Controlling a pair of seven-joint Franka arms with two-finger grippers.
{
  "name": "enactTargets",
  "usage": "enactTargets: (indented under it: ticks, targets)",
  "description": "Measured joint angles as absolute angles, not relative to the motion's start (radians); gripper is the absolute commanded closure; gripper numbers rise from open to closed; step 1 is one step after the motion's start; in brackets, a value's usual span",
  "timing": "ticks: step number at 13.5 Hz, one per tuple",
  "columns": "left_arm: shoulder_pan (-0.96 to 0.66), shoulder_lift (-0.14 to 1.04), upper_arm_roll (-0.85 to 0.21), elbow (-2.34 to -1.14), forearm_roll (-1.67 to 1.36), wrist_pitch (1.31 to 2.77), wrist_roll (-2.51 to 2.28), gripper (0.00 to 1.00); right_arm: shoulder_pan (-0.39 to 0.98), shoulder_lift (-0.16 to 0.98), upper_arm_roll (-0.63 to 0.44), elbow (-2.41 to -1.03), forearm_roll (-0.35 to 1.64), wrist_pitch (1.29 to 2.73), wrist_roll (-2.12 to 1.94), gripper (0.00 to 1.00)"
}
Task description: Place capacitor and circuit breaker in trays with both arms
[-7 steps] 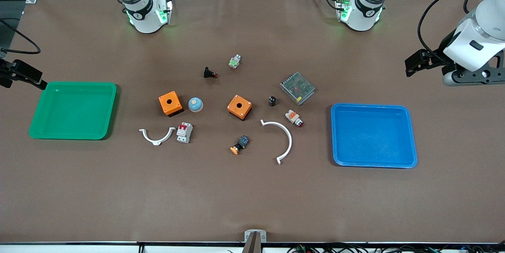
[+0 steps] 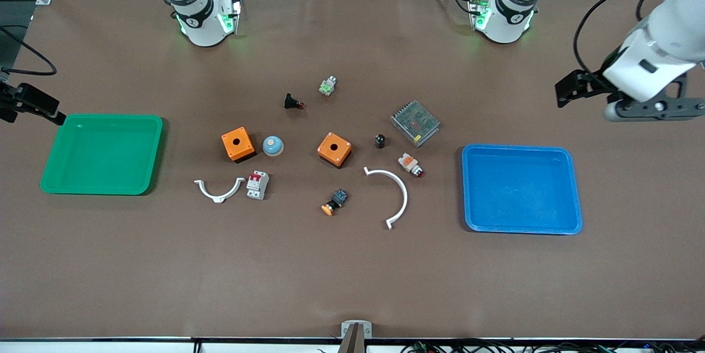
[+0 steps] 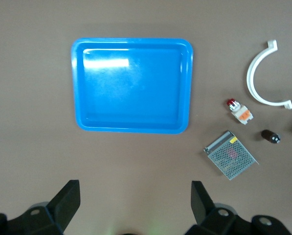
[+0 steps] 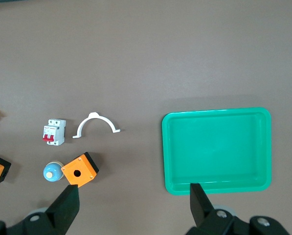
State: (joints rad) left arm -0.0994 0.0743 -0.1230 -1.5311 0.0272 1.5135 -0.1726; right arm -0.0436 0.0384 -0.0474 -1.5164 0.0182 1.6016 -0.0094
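The circuit breaker (image 2: 257, 184) lies left of frame centre; the capacitor (image 2: 380, 141) stands just right of centre. Left gripper (image 3: 135, 205), upper right, and right gripper (image 4: 133, 205), left edge, hover spread, empty

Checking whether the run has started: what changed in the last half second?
Only the left gripper moved, shifting a little sideways toward the middle of the table, over bare table beside the blue tray. It holds nothing. The right gripper, capacitor and circuit breaker stayed put.
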Motion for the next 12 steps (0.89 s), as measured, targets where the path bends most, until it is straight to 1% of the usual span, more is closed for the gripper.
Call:
enactTargets:
  ticks: [2, 4, 6, 9, 12]
  targets:
    - [-0.146, 0.145, -0.133, -1.522, 0.027, 1.526, -0.176, 0.0, -0.044, 0.039, -0.048, -1.516, 0.018, 1.6, -0.01, 0.0]
    - [-0.204, 0.222, -0.139, -1.521, 0.027, 1.59, -0.227, 0.0, -0.041, 0.039, -0.045, -1.515, 0.019, 1.594, -0.011, 0.0]
    - [-0.285, 0.314, -0.144, -1.522, 0.027, 1.687, -0.374, 0.0, -0.008, 0.051, -0.041, -1.515, 0.02, 1.591, -0.011, 0.0]
    - [-0.407, 0.441, -0.149, -1.526, 0.027, 1.835, -0.624, 0.0, 0.1, 0.11, -0.036, -1.515, 0.02, 1.596, 0.064, 0.0]
    - [-0.501, 0.554, -0.151, -1.573, 0.027, 2.052, -0.857, 0.03, 0.186, 0.183, -0.034, -1.514, 0.02, 1.62, 0.201, 0.0]
